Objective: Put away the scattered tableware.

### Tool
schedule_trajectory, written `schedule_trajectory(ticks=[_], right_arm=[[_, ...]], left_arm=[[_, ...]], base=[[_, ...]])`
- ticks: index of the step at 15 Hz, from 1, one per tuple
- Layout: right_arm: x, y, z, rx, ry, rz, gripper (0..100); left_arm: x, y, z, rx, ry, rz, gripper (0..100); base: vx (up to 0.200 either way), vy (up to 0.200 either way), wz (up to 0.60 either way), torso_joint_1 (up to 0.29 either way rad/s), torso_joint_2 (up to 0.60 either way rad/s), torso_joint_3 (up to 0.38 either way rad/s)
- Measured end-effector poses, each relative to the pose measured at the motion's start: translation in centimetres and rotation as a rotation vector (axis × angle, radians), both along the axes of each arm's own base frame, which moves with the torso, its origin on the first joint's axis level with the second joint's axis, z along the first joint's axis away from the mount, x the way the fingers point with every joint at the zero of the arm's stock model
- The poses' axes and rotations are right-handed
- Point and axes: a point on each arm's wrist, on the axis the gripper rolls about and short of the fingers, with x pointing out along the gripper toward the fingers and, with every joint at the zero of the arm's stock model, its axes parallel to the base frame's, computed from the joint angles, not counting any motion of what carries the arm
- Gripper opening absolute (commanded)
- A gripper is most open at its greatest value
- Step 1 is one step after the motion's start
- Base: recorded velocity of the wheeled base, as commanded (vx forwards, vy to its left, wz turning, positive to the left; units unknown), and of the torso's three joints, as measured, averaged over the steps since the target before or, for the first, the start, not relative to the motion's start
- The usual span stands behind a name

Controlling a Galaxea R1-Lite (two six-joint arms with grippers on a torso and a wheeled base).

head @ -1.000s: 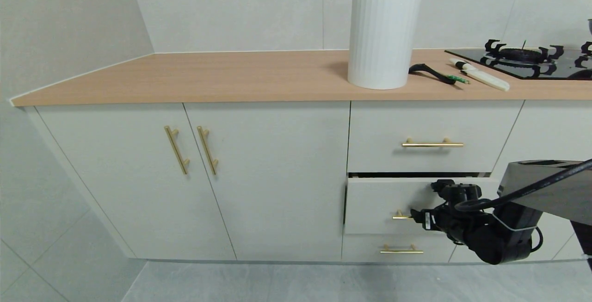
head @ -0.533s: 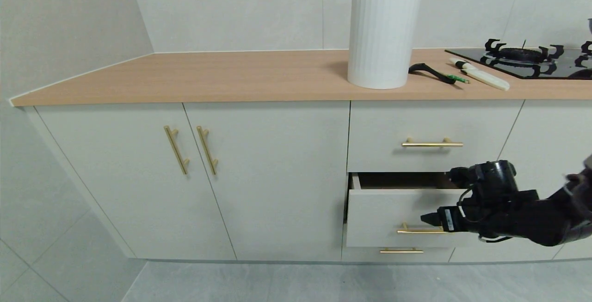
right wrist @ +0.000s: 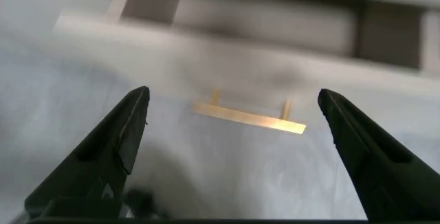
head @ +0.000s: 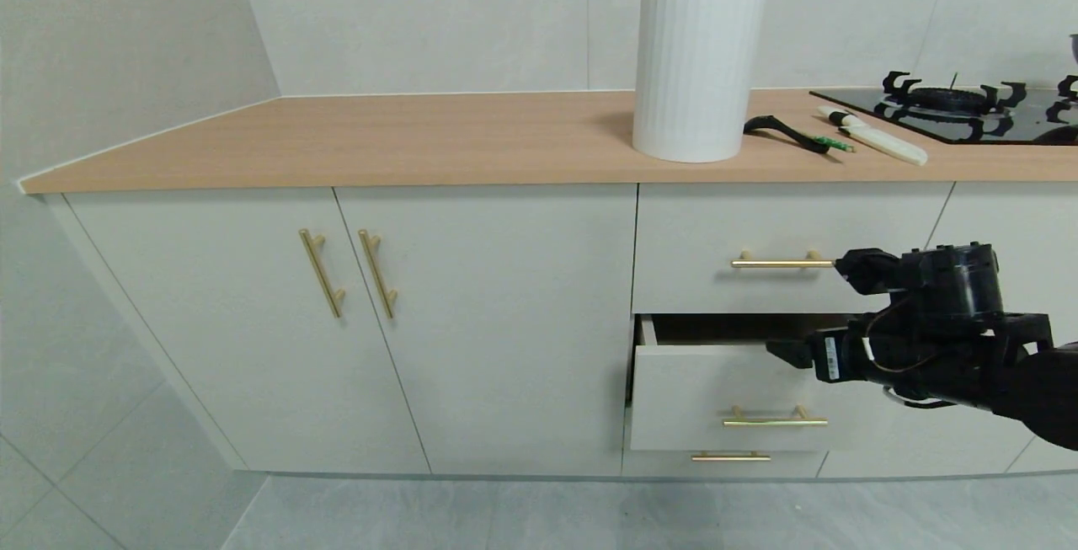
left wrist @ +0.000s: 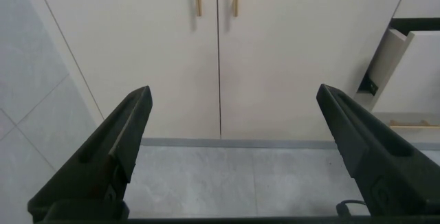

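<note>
Tableware, head view: a black utensil (head: 787,134) and a white utensil (head: 880,142) lie on the countertop (head: 421,137), above the open drawer (head: 716,386) and well apart from it, just beside a white ribbed container (head: 695,70). The right gripper (head: 810,308) hangs in front of the drawer's open gap, released and empty, well below both utensils. The drawer's brass handle (head: 775,421) sits below the gripper, apart from it.

Left wrist view: the left gripper (left wrist: 234,95) is spread wide, holding nothing, and faces the cabinet doors (left wrist: 220,52) beside the open drawer.

Right wrist view: the right gripper's jaws stand apart. The drawer front and its handle appear between them, farther off and blurred, not touched.
</note>
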Motion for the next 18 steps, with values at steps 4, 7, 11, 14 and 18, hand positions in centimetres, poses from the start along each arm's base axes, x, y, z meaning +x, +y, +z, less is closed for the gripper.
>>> schedule_trajectory(ticks=[4, 7, 11, 14, 18], right_arm=[[2.9, 0.5, -2.5, -0.001, -0.130, -0.100, 100], [4.3, 0.6, -4.9, -0.019, -0.149, -0.147, 100], [5.5, 0.9, -7.2, -0.031, -0.145, -0.170, 100], [5.9, 0.9, -8.2, -0.042, -0.144, -0.185, 100], [5.6, 0.8, -8.7, -0.054, -0.108, -0.184, 100]], left_arm=[[0.0, 0.0, 0.0, 0.000, 0.000, 0.000, 100], [0.0, 0.0, 0.0, 0.000, 0.000, 0.000, 100], [0.0, 0.0, 0.0, 0.000, 0.000, 0.000, 100], [0.0, 0.0, 0.0, 0.000, 0.000, 0.000, 100], [0.0, 0.0, 0.0, 0.000, 0.000, 0.000, 100]], base=[[0.000, 0.000, 0.00, 0.000, 0.00, 0.000], [0.000, 0.000, 0.00, 0.000, 0.00, 0.000], [0.000, 0.000, 0.00, 0.000, 0.00, 0.000], [0.000, 0.000, 0.00, 0.000, 0.00, 0.000], [0.000, 0.000, 0.00, 0.000, 0.00, 0.000]])
